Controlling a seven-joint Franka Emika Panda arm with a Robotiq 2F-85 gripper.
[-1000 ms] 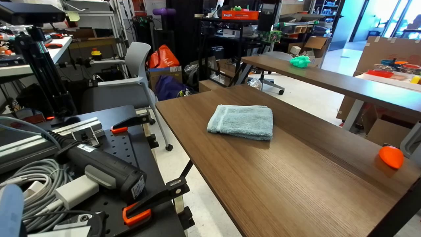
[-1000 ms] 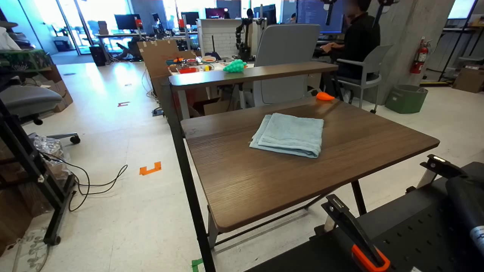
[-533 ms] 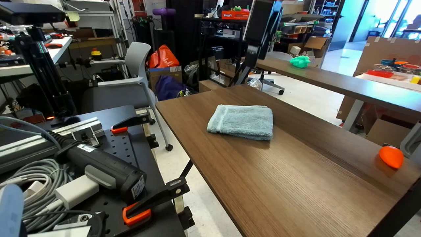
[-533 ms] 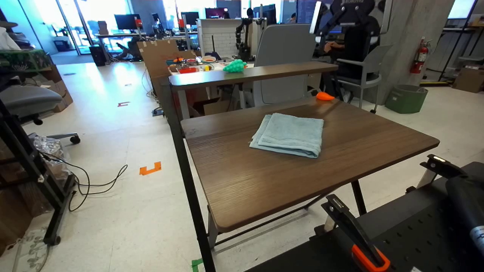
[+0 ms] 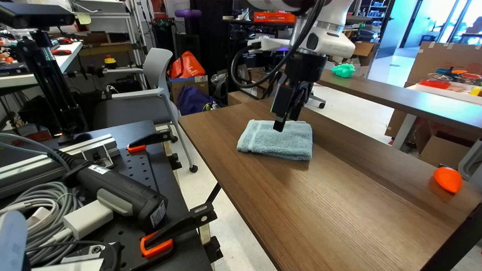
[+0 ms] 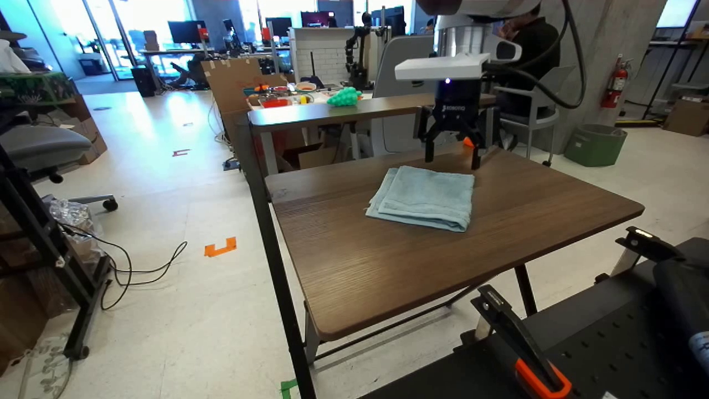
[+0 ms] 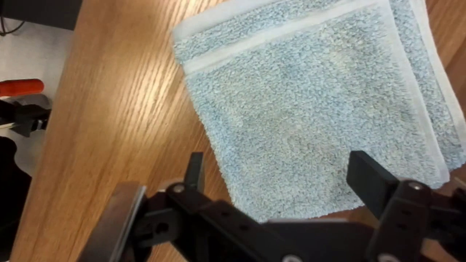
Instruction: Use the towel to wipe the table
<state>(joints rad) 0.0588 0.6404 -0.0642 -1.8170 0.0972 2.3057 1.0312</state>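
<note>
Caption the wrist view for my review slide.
Open gripper hovers over a folded light-blue towel on the wood-grain table, one finger seen beyond the towel's edge.

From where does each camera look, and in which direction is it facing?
Exterior view: raised beside black bench, facing diagonally over table; shows arm, gripper.
Exterior view: raised, facing across table toward white partition; shows arm, gripper.
Wrist view: carried by arm, facing down onto the towel; open gripper shows.
Both exterior views share table, towel, orange object.

Saw the towel (image 6: 424, 197), light blue-grey with paler bands, folded roughly square, lying flat near the middle of the brown wood-grain table (image 6: 360, 288), in from all four edges.
</note>
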